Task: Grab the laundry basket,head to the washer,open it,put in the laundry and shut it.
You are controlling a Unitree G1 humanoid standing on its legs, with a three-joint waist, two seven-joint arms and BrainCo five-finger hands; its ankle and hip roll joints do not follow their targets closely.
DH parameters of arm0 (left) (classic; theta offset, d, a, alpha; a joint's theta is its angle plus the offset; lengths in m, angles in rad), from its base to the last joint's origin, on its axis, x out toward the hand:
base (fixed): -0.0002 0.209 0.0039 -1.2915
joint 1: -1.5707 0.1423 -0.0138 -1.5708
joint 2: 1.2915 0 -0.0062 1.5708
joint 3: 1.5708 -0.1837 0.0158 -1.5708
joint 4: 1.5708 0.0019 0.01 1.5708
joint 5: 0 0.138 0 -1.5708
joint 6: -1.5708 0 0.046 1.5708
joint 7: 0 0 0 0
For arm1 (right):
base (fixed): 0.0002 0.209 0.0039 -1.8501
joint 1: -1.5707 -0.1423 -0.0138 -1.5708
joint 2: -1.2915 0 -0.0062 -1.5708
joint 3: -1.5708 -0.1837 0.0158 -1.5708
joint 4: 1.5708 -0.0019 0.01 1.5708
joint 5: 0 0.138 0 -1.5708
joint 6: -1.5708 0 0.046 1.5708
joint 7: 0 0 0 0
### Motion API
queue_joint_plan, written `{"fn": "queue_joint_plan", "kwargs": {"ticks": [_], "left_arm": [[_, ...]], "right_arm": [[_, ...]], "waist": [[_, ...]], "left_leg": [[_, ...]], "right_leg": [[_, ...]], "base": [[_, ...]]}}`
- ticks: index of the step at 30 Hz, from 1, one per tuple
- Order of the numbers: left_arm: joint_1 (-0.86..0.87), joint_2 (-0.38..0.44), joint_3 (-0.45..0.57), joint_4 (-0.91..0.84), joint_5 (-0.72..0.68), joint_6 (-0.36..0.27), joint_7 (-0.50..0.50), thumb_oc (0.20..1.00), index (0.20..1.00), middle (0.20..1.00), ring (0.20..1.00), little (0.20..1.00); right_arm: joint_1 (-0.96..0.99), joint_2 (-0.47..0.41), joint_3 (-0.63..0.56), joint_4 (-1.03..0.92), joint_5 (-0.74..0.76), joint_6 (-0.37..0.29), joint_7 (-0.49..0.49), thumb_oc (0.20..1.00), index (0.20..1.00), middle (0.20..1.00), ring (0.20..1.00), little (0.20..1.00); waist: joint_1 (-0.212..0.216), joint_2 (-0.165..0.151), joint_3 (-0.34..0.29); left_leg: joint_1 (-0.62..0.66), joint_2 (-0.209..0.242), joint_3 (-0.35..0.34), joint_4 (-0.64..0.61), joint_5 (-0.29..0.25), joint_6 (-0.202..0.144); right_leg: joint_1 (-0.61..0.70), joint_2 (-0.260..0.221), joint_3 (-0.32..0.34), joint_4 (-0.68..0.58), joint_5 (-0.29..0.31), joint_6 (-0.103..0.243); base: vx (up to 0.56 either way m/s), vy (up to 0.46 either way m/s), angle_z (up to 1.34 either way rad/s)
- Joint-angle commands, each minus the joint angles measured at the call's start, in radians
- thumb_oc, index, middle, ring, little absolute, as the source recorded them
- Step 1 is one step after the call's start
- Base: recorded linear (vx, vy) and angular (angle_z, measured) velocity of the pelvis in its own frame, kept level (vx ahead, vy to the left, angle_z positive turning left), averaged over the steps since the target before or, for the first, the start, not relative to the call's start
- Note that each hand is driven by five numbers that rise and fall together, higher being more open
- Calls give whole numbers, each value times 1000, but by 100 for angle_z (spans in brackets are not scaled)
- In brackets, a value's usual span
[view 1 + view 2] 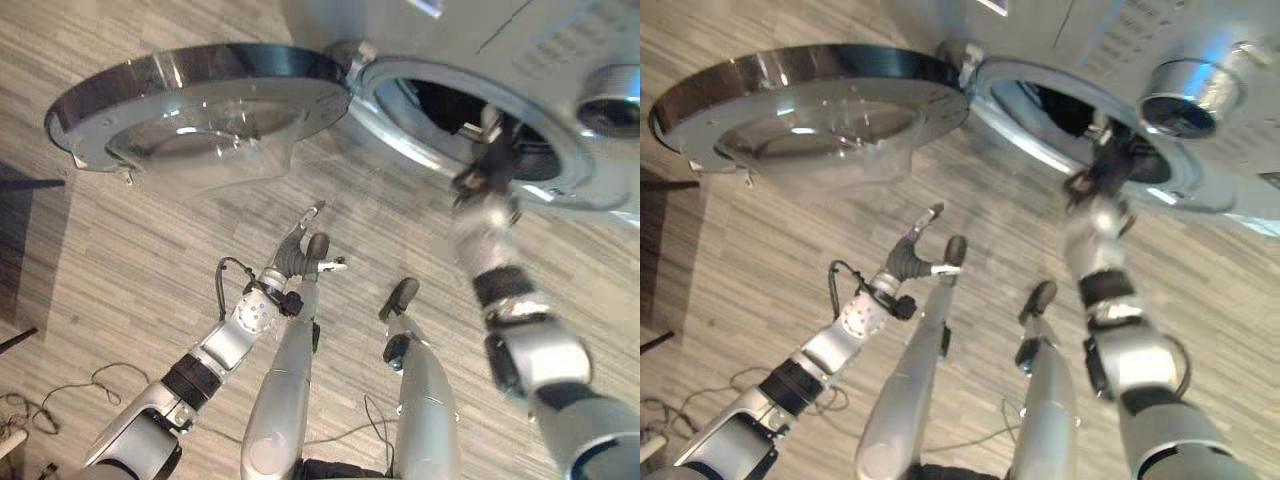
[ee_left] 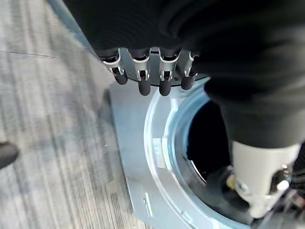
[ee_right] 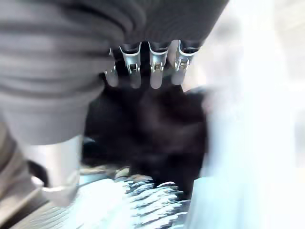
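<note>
wood floor (image 1: pixel 150 250), open washer (image 1: pixel 560 60) door (image 1: pixel 200 110)

The left hand (image 2: pixel 157 71) is hanging in front of the washer (image 2: pixel 143 191), its fingers (image 2: pixel 144 81) straight in a row and holding nothing. The washer's round opening (image 2: pixel 205 138) is showing dark inside. Grey wood floor (image 2: pixel 47 119) is lying beside it.

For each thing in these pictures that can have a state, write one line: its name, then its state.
washer door: swung fully open.
washer drum opening: uncovered, dark inside, contents unclear.
right hand: at the drum opening, fingers straight, open, nothing visibly held.
left hand: over the floor below the door, fingers relaxed, open, empty.
</note>
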Motion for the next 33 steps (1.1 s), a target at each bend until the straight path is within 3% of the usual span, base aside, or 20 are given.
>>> {"fn": "queue_joint_plan", "kwargs": {"ticks": [1,2,6,10,14,20,24,26,27,28,29,30,31,33], "left_arm": [[51,-4,9,44,83,-5,-20,1000,1000,1000,1000,1000],[101,8,36,58,103,-7,-35,1000,1000,1000,1000,1000],[193,41,77,65,137,-8,-75,1000,1000,1000,1000,1000],[303,71,118,147,166,-2,-135,1000,1000,1000,1000,1000],[411,51,164,291,166,2,-191,1000,1000,1000,1000,1000],[480,-12,207,392,176,20,-170,1000,1000,1000,1000,1000],[473,-78,241,477,167,33,-127,1000,1000,1000,1000,1000],[424,-122,250,523,166,42,-81,1000,1000,1000,1000,1000],[423,-123,250,523,166,42,-80,1000,1000,1000,1000,1000],[423,-131,261,504,148,38,-71,1000,1000,1000,1000,1000],[436,-127,268,482,138,34,-74,1000,1000,1000,1000,1000],[437,-126,269,481,137,35,-74,1000,1000,1000,1000,1000],[467,-123,279,452,118,29,-84,1000,1000,1000,1000,1000],[485,-129,283,455,100,24,-92,1000,1000,1000,1000,1000]], "right_arm": [[112,-31,-3,-56,-85,-13,70,1000,1000,1000,1000,1000],[261,-9,32,-142,-144,17,114,1000,1000,1000,1000,1000],[488,-37,100,-260,-276,77,182,1000,1000,1000,1000,1000],[677,-82,127,-260,-382,155,277,1000,1000,1000,1000,1000],[793,-101,144,-127,-525,218,367,1000,1000,1000,1000,1000],[830,-67,147,26,-624,246,373,1000,1000,1000,1000,1000],[835,-46,158,94,-701,252,336,1000,1000,1000,1000,1000],[835,-42,132,113,-714,261,295,1000,1000,1000,1000,1000],[834,-42,132,113,-714,261,295,1000,1000,1000,1000,1000],[809,-30,150,158,-720,258,277,1000,1000,1000,1000,1000],[803,-31,158,168,-730,260,278,1000,1000,1000,1000,1000],[803,-30,159,169,-730,260,278,1000,1000,1000,1000,1000],[804,-25,156,192,-753,265,269,1000,1000,1000,1000,1000],[807,-21,135,226,-766,273,256,1000,1000,1000,1000,1000]], "waist": [[-4,-34,-65],[-20,-41,-72],[-53,-59,-110],[-84,-69,-167],[-112,-67,-255],[-112,-57,-321],[-102,-47,-341],[-132,-46,-324],[-130,-46,-324],[-121,-52,-316],[-114,-56,-317],[-114,-55,-317],[-115,-54,-328],[-122,-39,-342]], "left_leg": [[100,-6,54,35,-219,15],[127,0,67,46,-204,22],[216,13,70,33,-238,17],[323,19,85,18,-228,16],[462,37,104,-1,-231,11],[564,61,91,-25,-204,2],[560,62,67,-50,-144,-26],[536,88,229,-11,-117,-44],[535,88,230,-9,-119,-45],[527,133,225,73,-150,-52],[531,137,161,107,-170,-50],[529,138,161,111,-172,-50],[550,152,52,165,-204,-59],[588,166,15,169,-223,-62]], "right_leg": [[152,63,-8,-138,-46,14],[169,60,-14,-131,-23,8],[240,65,6,-134,-49,15],[340,71,4,-161,-32,4],[471,85,24,-206,-36,-4],[594,107,39,-270,-33,-19],[659,125,9,-318,-52,-37],[676,95,-51,-328,-56,-40],[675,95,-50,-328,-56,-40],[657,73,-35,-327,-38,-41],[650,67,-13,-327,-27,-40],[650,68,-13,-327,-27,-40],[650,61,42,-331,-10,-28],[660,53,78,-323,0,-10]], "base": [[-96,109,-13],[-1,59,-13],[29,25,-16],[27,14,-14],[52,-34,-9],[-28,-99,-4],[-120,-88,7],[-227,16,55],[-216,127,146],[-156,130,129],[-156,130,66],[27,159,-78],[48,113,-93],[85,250,-47]]}}
